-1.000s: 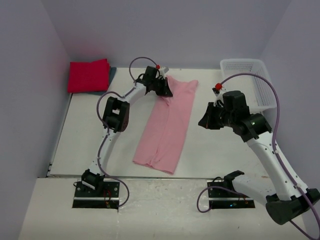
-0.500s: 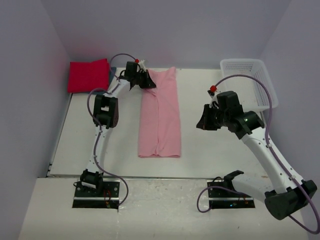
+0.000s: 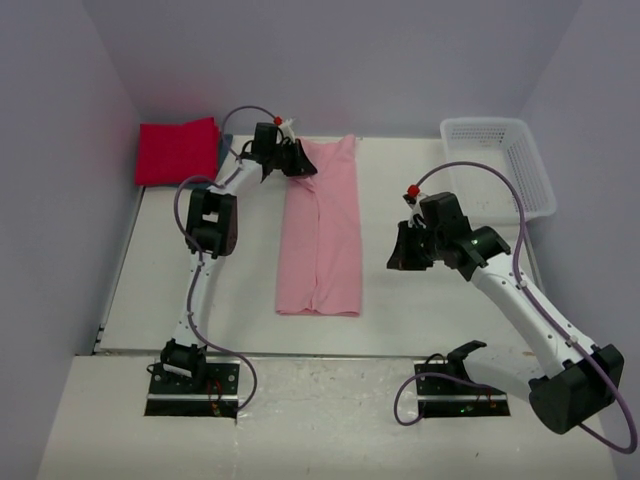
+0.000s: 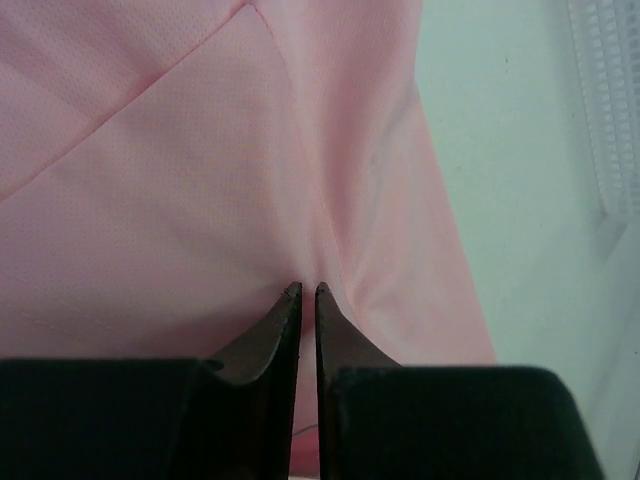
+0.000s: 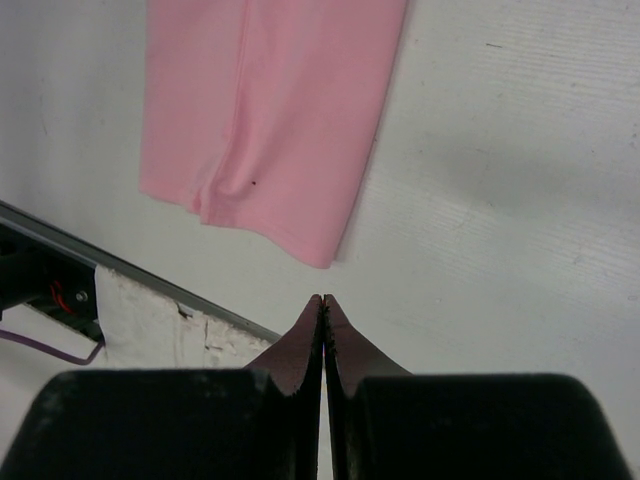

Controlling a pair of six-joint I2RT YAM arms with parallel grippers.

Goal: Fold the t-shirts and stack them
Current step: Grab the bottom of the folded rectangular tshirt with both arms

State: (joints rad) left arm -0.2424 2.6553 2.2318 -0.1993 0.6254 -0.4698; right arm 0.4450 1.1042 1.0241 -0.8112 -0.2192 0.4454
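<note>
Top external view: three t-shirts can be counted. One pale pink t-shirt (image 3: 320,235), a long narrow strip of fine-knit cloth, lies at table centre. One crimson t-shirt (image 3: 177,150), a folded square, lies at the far left corner, on top of a dark blue-grey folded one. Left gripper (image 4: 307,290): jaws clamped on the pink cloth's far end. Right gripper (image 5: 322,298): jaws together, empty. One white mesh basket (image 3: 497,128) sits far right.

High rear overview, close wrist views (all share pink shirt (image 3: 322,235))

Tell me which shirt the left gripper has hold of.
The pale pink t-shirt, laid out long down the table; the left gripper pinches its far end. The red t-shirt lies folded in the far-left corner, untouched.
</note>
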